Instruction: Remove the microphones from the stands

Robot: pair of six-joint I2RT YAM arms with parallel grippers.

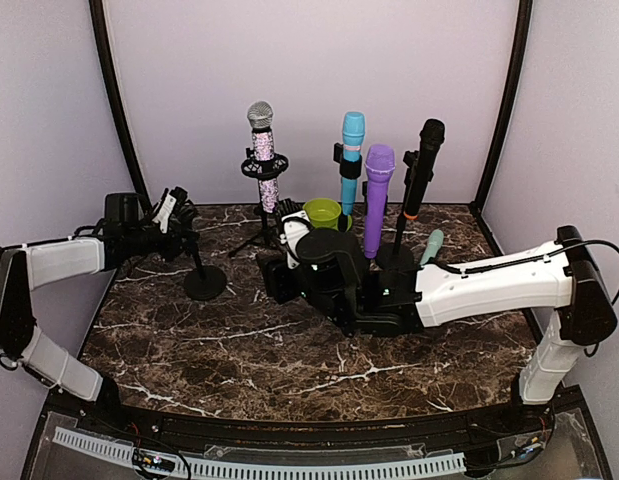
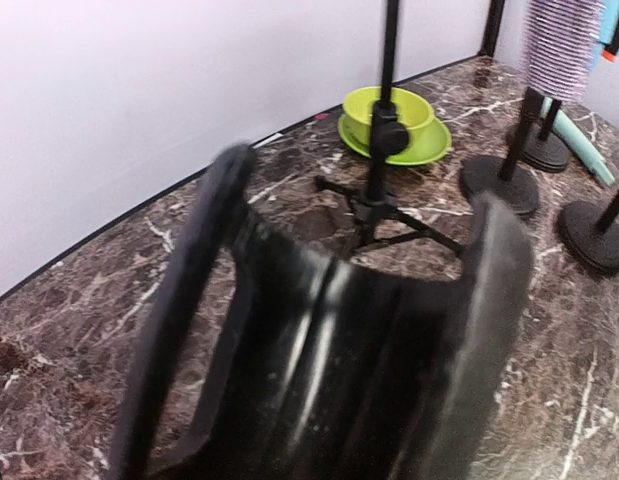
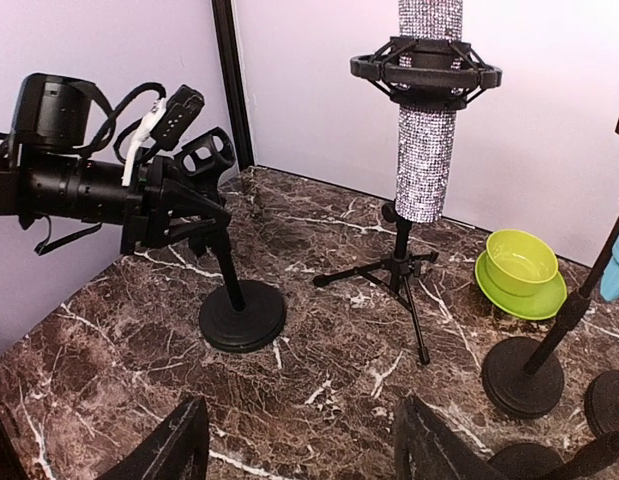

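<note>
Hovering, left gripper shows jaws nearly shut and right gripper jaws partly open; the glittery microphone sits in its tripod stand, so removal looks ahead.

Three views, one shared far edge
The table is seen from above and behind; both wrist views are set low and near, and the tripod stand and green bowl at 12 o'clock are shared.
</note>
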